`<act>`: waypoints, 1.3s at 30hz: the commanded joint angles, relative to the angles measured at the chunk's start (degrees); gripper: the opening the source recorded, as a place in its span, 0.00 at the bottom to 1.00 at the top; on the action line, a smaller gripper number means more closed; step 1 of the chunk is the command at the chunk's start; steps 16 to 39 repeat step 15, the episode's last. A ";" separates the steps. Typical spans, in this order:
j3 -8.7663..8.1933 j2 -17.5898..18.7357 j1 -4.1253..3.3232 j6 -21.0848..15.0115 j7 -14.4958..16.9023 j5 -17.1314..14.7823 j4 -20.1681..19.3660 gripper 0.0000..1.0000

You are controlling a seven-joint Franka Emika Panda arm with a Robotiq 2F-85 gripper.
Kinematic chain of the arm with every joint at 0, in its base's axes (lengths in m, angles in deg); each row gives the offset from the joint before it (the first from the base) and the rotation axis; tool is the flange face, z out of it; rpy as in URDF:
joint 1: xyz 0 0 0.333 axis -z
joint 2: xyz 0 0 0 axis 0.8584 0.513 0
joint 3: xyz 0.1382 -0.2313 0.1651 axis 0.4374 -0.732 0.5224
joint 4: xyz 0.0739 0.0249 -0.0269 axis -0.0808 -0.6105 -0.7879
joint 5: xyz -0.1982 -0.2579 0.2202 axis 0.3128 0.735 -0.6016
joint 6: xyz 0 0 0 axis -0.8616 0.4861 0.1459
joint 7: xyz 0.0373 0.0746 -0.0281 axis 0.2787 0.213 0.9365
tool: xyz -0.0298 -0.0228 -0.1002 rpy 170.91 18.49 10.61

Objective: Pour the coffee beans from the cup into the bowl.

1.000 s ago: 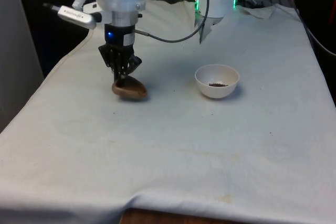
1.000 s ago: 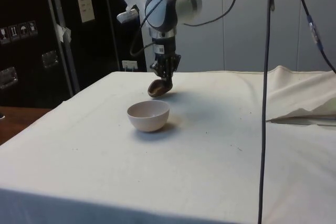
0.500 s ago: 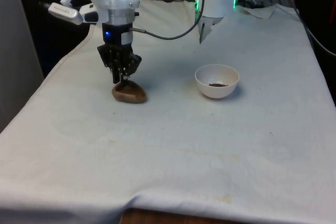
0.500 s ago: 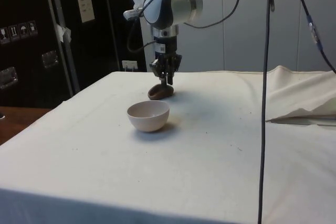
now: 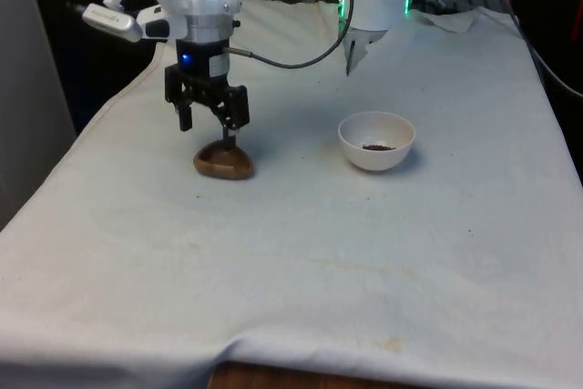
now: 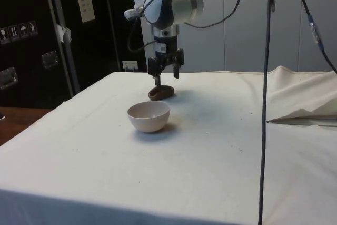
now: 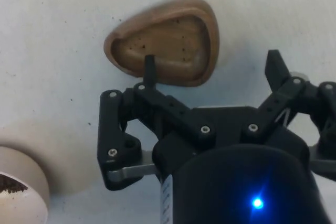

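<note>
The brown wooden cup [image 5: 223,162] lies flat on the cloth toward the front view's left, its hollow up and bare of beans in the wrist view [image 7: 168,45]. Just above it stands my gripper [image 5: 209,127], open, holding nothing. In the wrist view one fingertip [image 7: 149,61] is over the cup's hollow and the other is outside its rim, above the cloth. The white bowl [image 5: 376,159] sits to the front view's right of the cup, with a small heap of coffee beans [image 5: 377,147] inside. From the side, the cup [image 6: 161,92] lies behind the bowl [image 6: 149,117], under the gripper [image 6: 165,76].
A rumpled fold of cloth [image 6: 300,109] lies at the side view's right, and cables [image 6: 266,77] hang down in front of it. The table's front edge [image 5: 273,357] runs along the bottom of the front view.
The gripper has gone from shut on the cup's rim to open and has let it go. The cup, tilted a second ago, now rests flat on the cloth.
</note>
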State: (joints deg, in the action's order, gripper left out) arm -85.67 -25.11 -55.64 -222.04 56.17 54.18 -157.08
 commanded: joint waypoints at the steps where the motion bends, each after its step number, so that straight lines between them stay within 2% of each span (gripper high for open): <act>1: -0.11 -1.26 0.00 1.03 0.23 0.17 -0.29 1.00; 4: -0.63 -2.41 -0.34 1.95 0.06 0.46 -0.34 1.00; 5: -0.34 -1.72 -0.11 1.49 0.17 0.11 0.06 1.00; 6: -0.74 -2.75 -0.40 2.23 0.06 0.57 -0.40 1.00; 13: -1.38 -5.39 -0.69 4.76 -0.11 1.15 -0.29 1.00; 15: -1.15 -5.39 -0.46 4.87 0.23 0.57 -0.06 1.00; 39: -1.15 -5.39 -0.46 4.87 0.23 0.57 -0.06 1.00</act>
